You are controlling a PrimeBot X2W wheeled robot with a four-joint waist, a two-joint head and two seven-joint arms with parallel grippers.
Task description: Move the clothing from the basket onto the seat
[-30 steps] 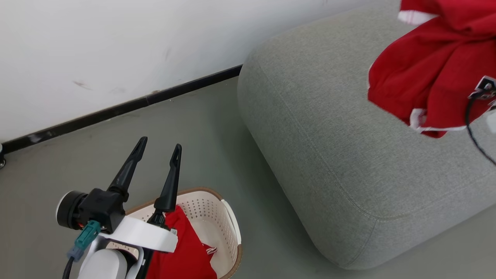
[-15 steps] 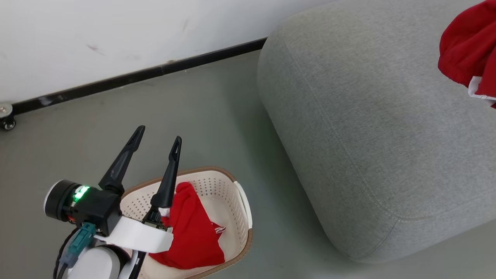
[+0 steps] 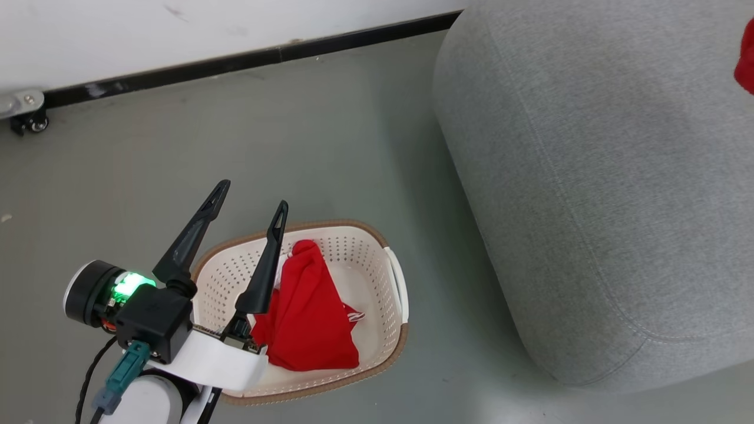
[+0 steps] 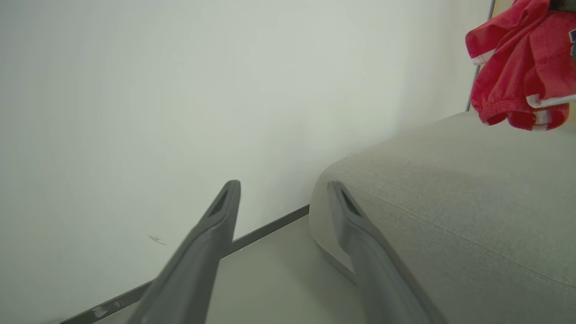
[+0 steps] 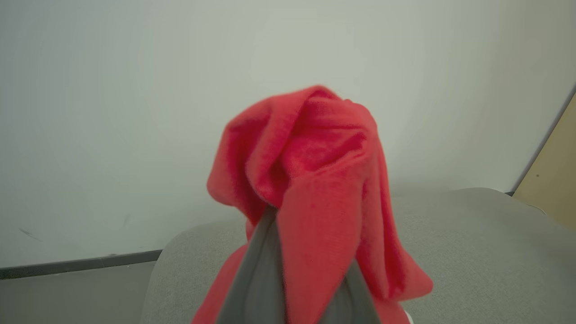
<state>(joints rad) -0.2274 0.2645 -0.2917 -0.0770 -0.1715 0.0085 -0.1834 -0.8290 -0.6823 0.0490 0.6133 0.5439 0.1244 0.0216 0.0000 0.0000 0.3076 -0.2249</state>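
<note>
Right gripper [image 5: 269,234] clamps shirt [image 5: 310,171] over seat [image 3: 589,176]; left gripper [image 3: 252,196] agape, empty; our view swung to basket [image 3: 330,227]: one garment [image 3: 312,312] left.

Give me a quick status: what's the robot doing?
Left gripper open, empty, by the basket. Right gripper shut on red garment, above the seat. Second garment in the basket. Nothing blocking.

Lower centre of the head view: a cream-white oval plastic basket [image 3: 353,250] with dotted perforations and a brown rim, holding a bright red fabric garment [image 3: 312,318] with small white stripes. The large upholstered seat [image 3: 589,176] is flecked light grey. Upper right of the left wrist view, a second red garment [image 4: 508,76] shows white hem bands. The left gripper [image 3: 253,194] has black fingers and a green wrist light [image 3: 126,287].
</note>
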